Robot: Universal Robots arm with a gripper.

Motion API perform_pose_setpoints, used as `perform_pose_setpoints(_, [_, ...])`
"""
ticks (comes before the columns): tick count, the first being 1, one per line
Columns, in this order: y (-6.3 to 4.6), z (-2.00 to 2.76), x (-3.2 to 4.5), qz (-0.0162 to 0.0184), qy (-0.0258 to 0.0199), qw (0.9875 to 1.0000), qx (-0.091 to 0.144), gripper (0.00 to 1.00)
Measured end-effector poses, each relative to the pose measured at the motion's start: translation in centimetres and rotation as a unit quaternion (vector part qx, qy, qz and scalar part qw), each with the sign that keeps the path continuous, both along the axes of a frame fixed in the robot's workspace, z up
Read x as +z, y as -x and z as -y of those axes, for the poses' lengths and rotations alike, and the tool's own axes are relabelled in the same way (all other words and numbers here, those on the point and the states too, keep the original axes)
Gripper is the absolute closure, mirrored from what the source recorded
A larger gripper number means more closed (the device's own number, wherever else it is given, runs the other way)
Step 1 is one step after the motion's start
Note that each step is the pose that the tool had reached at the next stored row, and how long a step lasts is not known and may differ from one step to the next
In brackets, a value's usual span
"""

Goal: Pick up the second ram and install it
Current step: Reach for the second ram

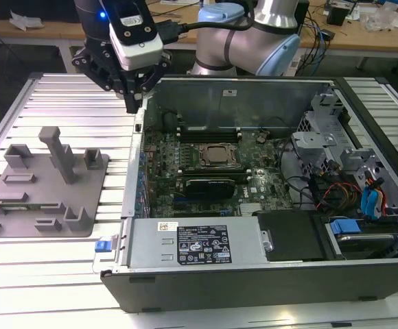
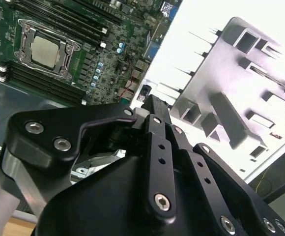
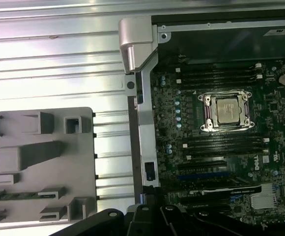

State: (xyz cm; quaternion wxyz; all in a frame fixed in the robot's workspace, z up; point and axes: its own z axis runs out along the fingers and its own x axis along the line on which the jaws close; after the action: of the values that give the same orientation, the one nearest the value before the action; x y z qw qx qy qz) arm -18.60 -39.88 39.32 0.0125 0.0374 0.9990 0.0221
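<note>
Exterior and wrist views of the RAM installation. The gripper (image 1: 133, 103) hangs above the far corner of the open computer case (image 1: 254, 277), over its wall on the exterior view's left; in the second wrist view its fingers (image 2: 155, 115) are drawn narrow, tips together, with nothing seen between them. The second ram (image 3: 19, 195) lies as a thin green strip in a slot of the grey tray (image 3: 86, 147), between two tray blocks and apart from the gripper. The tray (image 1: 92, 199) rests on the slatted table (image 1: 62, 96), just beside the case on the exterior view's left. Inside the case the motherboard (image 3: 182, 128) carries the CPU socket (image 3: 227, 110), flanked by black slot rails (image 3: 223, 145).
</note>
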Motion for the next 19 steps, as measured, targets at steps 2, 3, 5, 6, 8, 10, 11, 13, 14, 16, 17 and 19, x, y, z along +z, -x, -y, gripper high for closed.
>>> perform_pose_setpoints(2, [0.2, 0.0, 0.0, 0.0, 0.0, 1.0, 0.0, 0.92])
perform_pose_setpoints(3, [0.3, 0.0, 0.0, 0.0, 0.0, 1.0, 0.0, 0.92])
perform_pose_setpoints(5, [0.5, 0.0, 0.0, 0.0, 0.0, 1.0, 0.0, 0.92])
perform_pose_setpoints(6, [0.7, 0.0, 0.0, 0.0, 0.0, 1.0, 0.0, 0.92])
perform_pose_setpoints(8, [1.0, 0.0, 0.0, 0.0, 0.0, 1.0, 0.0, 0.92])
perform_pose_setpoints(10, [1.4, 0.0, 0.0, 0.0, 0.0, 1.0, 0.0, 0.92])
perform_pose_setpoints(11, [1.5, 0.0, 0.0, 0.0, 0.0, 1.0, 0.0, 0.92])
perform_pose_setpoints(13, [1.9, 0.0, 0.01, 0.0, 0.0, 1.0, 0.0, 0.92])
perform_pose_setpoints(14, [2.3, 0.0, 0.0, 0.0, 0.0, 1.0, 0.0, 0.92])
perform_pose_setpoints(16, [3.0, 0.0, 0.0, 0.0, 0.0, 1.0, 0.0, 0.92])
perform_pose_setpoints(17, [3.3, 0.0, 0.0, 0.0, 0.0, 1.0, 0.0, 0.92])
perform_pose_setpoints(19, [4.1, 0.0, 0.0, 0.0, 0.0, 1.0, 0.0, 0.92])
